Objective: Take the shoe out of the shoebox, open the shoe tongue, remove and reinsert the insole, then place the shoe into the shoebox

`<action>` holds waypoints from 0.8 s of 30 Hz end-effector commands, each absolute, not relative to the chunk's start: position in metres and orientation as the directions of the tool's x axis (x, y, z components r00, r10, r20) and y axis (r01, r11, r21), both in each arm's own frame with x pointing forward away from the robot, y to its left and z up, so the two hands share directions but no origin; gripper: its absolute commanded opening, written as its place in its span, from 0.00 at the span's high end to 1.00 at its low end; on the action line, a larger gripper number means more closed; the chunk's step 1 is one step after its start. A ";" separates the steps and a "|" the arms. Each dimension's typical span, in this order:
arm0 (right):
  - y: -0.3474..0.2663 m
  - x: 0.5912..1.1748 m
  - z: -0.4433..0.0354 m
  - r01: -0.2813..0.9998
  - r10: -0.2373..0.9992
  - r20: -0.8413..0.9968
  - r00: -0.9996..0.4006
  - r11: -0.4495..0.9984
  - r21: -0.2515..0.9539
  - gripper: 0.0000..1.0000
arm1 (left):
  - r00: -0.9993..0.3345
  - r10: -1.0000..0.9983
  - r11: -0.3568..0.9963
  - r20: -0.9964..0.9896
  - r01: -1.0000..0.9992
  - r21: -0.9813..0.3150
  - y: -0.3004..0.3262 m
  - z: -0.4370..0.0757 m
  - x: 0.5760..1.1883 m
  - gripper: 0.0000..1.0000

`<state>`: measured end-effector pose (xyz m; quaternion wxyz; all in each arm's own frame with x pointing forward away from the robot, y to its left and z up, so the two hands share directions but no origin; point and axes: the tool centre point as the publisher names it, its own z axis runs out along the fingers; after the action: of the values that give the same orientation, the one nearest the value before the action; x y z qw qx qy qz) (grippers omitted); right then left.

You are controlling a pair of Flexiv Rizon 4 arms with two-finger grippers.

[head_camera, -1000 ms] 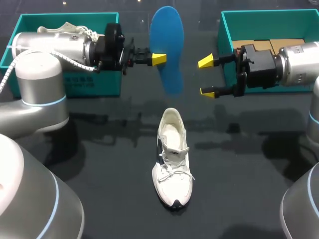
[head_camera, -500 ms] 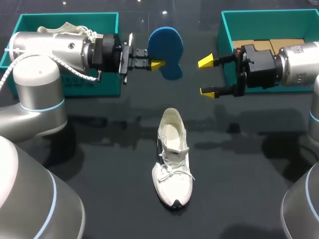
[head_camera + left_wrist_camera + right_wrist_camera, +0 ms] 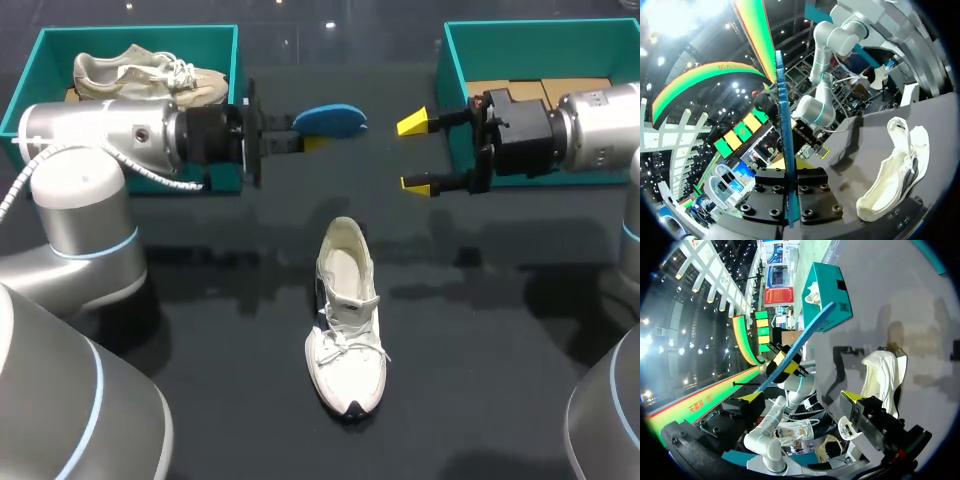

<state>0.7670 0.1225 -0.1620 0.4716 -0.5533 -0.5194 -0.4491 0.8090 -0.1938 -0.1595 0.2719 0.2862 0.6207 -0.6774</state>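
Blue insole (image 3: 330, 119) is tilted, pinched in left gripper (image 3: 312, 140), beyond white shoe (image 3: 346, 320); right gripper (image 3: 415, 153) also beyond shoe, fingers spread, empty. Left wrist: insole edge-on between clamped fingers, shoe beside. Right wrist: shoe ahead of parted fingers; teal shoebox (image 3: 827, 300) past shoe, side label unreadable.

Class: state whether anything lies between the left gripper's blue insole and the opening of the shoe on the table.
Nothing visible: the path from insole to shoe is open; the right gripper hangs aside.
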 end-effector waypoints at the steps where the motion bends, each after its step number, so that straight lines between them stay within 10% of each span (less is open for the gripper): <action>1: 0.124 0.767 -0.162 0.998 0.152 0.987 0.058 -0.017 -0.056 0.00 | -0.631 -0.017 -0.065 -0.776 0.775 -0.629 -0.195 -0.156 0.800 1.00; 24: 0.124 0.767 -0.162 0.998 0.152 0.987 0.058 -0.017 -0.056 0.00 | -0.432 0.027 0.023 -0.901 0.902 -0.432 -0.186 -0.144 0.794 1.00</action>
<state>0.7670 0.1224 -0.1618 0.4719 -0.5532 -0.5192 -0.4491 0.7894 -0.1836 -0.1471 0.3738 0.3682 0.6245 -0.5785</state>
